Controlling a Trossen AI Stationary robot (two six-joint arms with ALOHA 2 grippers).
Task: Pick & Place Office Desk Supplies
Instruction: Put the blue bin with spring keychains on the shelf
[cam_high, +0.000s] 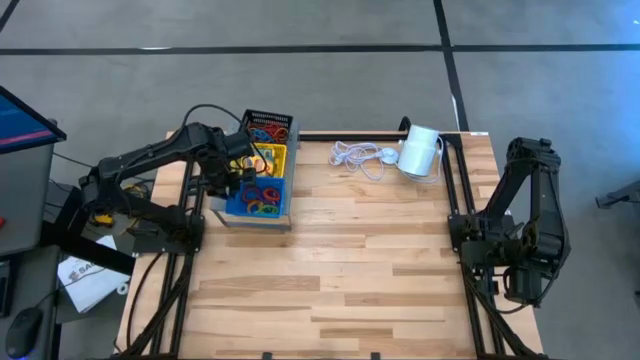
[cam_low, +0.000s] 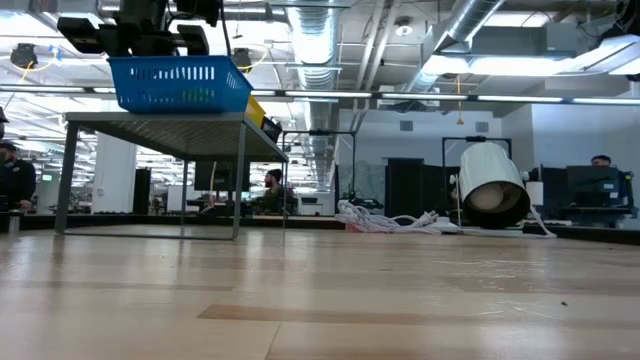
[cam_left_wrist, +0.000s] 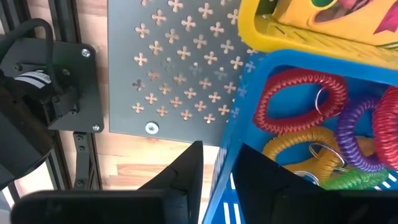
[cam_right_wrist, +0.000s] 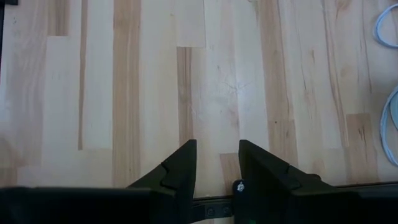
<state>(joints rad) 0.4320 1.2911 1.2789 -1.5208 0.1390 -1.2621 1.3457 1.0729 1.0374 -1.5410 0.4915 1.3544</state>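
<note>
Three small trays stand in a row on a raised grey perforated shelf (cam_left_wrist: 174, 68) at the table's far left. They are a black mesh tray (cam_high: 270, 122), a yellow tray (cam_high: 272, 155) and a blue tray (cam_high: 258, 198). The blue tray holds several coloured coil loops (cam_left_wrist: 305, 99). The yellow tray holds a crayon box (cam_left_wrist: 336, 18). My left gripper (cam_left_wrist: 219, 149) points down, open, astride the blue tray's left wall (cam_left_wrist: 231, 134), one finger outside and one inside. My right gripper (cam_right_wrist: 217, 155) hangs open over bare wood at the table's right. My left gripper comes at the blue tray's left wall (cam_left_wrist: 227, 146) from above, with one finger on either side of it. I cannot tell whether either finger touches the wall. The tray sits flat on the shelf.
A coiled white cord (cam_high: 360, 155) and a white cylinder (cam_high: 420, 152) lie at the table's far edge. Black frame rails (cam_high: 455, 180) run along both sides. The wooden table (cam_high: 340, 270) shows bare boards in the middle and front. People sit in the room beyond.
</note>
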